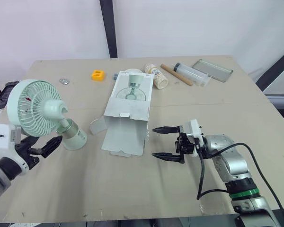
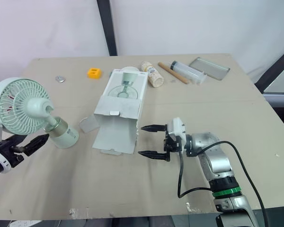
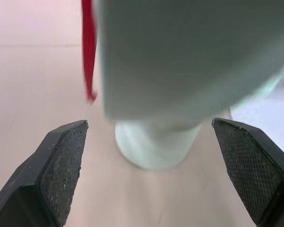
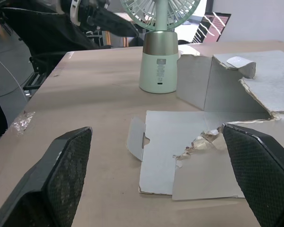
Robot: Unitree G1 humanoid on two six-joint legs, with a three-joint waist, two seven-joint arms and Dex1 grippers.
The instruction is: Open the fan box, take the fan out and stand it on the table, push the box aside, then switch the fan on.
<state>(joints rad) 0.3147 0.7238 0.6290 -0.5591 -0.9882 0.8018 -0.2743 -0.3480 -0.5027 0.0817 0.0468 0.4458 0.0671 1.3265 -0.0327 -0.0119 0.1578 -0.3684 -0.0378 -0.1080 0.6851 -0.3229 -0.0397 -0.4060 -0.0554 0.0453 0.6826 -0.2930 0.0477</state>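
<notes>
Shows fan (image 1: 35, 109) standing upright on left of table (image 1: 132, 189), near opened box (image 1: 128, 113) lying flat mid-table; puts left gripper (image 1: 42, 146) close by fan's base, fingers wide apart, empty. Has right gripper (image 1: 154, 142) spread wide too, gripping nothing, just beside box's torn front flap.

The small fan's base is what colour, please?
The fan's round base is pale green, gold-collared; clearest in right wrist view.

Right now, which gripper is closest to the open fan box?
The right gripper, open just beside the torn flap of the fan box; the left gripper is over by the fan instead.
</notes>
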